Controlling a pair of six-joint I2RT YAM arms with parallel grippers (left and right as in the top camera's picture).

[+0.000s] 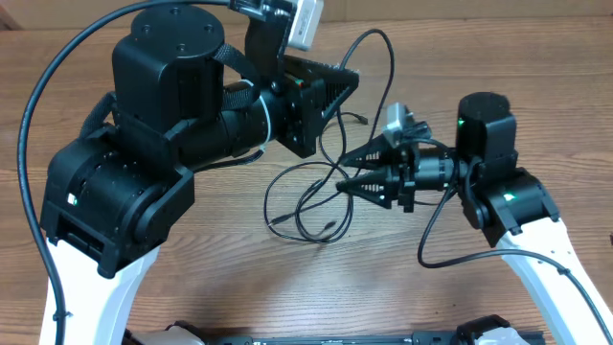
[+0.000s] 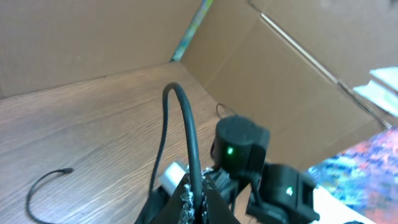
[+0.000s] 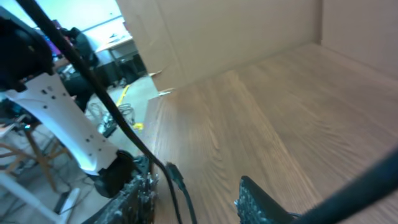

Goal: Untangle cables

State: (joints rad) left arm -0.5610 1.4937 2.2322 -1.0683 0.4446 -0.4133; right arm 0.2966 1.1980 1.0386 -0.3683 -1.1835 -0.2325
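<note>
Because my left gripper [image 2: 194,200] is clenched on one of the cables [image 2: 188,127], which arches up from its jaws, I should close the released right gripper [image 1: 342,173] only on the cable running between its jaws and pull gently apart. The overhead shows the looped tangle just beyond both jaws; the wrist views miss it.

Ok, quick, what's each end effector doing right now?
Left end effector: closed on a cable.
Right end effector: open.
</note>
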